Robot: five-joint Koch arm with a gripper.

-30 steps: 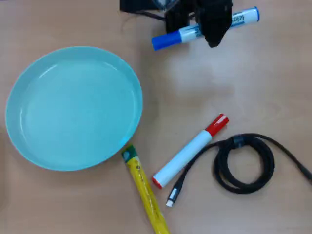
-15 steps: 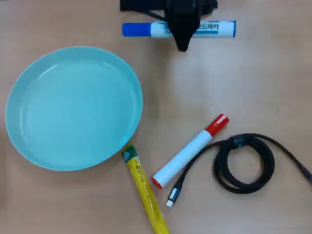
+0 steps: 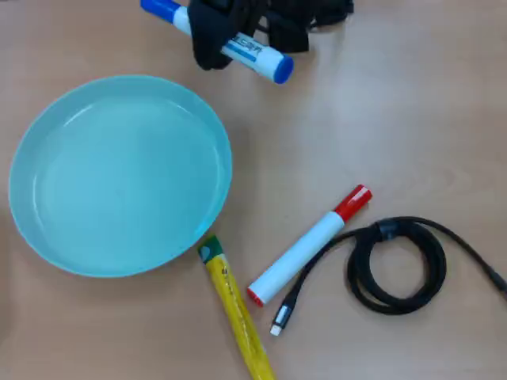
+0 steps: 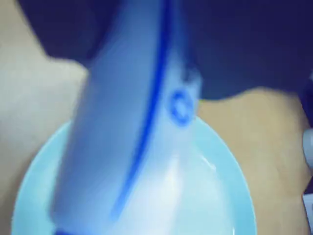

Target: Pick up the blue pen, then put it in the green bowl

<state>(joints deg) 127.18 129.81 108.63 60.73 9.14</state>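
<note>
In the overhead view the blue pen is held off the table at the top, slanting from its blue cap at upper left to its blue end at lower right. My black gripper is shut on its barrel, just above the far rim of the green bowl, which is empty. The wrist view is blurred: the blue pen fills the middle, very close to the lens, with the green bowl below and behind it.
A white marker with a red cap lies right of the bowl. A yellow pen with a green tip touches the bowl's lower right rim. A coiled black cable sits at the right, its plug near the marker.
The gripper has carried the blue pen leftward along the top edge, toward the bowl. The pen has turned from tilted up at right, through level, to slanting down at right.
</note>
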